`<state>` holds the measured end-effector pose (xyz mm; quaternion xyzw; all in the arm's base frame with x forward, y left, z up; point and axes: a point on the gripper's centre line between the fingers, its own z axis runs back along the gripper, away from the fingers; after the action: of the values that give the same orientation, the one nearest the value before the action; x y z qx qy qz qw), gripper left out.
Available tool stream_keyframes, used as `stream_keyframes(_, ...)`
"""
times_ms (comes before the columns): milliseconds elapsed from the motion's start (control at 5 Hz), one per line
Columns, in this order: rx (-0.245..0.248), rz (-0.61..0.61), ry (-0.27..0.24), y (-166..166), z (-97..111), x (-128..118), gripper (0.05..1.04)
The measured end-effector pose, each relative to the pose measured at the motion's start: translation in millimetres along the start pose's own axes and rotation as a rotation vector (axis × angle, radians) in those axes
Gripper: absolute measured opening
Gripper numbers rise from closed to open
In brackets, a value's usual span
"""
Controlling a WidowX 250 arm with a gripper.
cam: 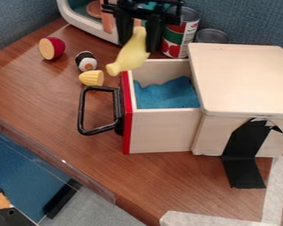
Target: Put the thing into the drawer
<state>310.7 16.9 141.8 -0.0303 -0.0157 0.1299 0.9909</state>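
Pale yellow, smooth, bottle-shaped toy (pixel 129 54) is up high, by the back corner of the light wood drawer with the red front (pixel 162 132), and it leans with its knobby end down and out past the red edge. The black two-finger gripper (pixel 138 46) has it squeezed between its two fingers, near the back of the drawer. So the picking-up part looks done. The drawer is pulled out of its light wood box (pixel 244 79), with its top open and a soft blue cloth (pixel 167 93) lying inside, so that part is ready too. What is left, I think, is to bring the toy over the inside of the drawer, lower it onto the cloth and let it go. I would say the job is more than half done. The task only says to put the toy in, so shutting the drawer may not be needed.
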Motion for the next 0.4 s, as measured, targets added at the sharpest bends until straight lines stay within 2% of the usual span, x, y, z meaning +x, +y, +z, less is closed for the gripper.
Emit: stream_keyframes(400,-0.023,-0.017,0.016,-26,-7,-4,0.477)
